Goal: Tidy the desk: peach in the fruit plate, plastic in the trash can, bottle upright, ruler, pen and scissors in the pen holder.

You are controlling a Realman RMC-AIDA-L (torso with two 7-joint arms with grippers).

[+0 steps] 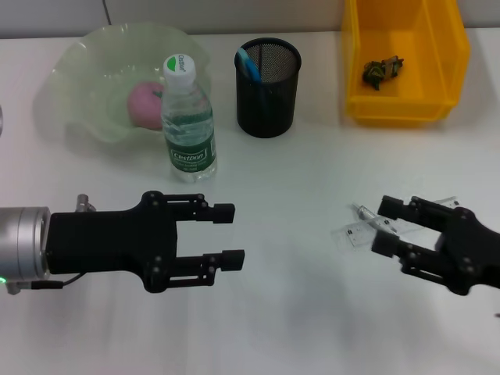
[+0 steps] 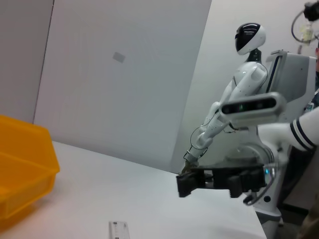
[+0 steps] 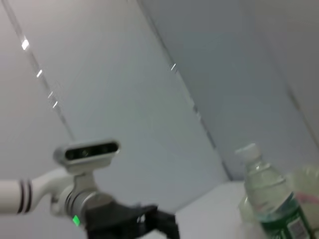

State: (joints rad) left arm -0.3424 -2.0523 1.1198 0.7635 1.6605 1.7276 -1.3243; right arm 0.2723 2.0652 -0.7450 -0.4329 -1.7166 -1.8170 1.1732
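white table [image 1: 312, 312], white humanoid robot [image 2: 239, 94] behind

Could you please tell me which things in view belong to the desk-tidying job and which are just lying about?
Job:
pink peach in pale green wavy plate
upright clear plastic bottle
black mesh pen holder
yellow plastic bin
transparent ruler

Lying about:
white humanoid robot behind desk

the bottle [image 1: 187, 121] stood upright just before the fruit plate [image 1: 86, 62], blocking its near side. bare table [image 1: 289, 297] lay between the open left gripper [image 1: 228, 234] and right gripper [image 1: 384, 225], with room around the pen holder [image 1: 268, 87].
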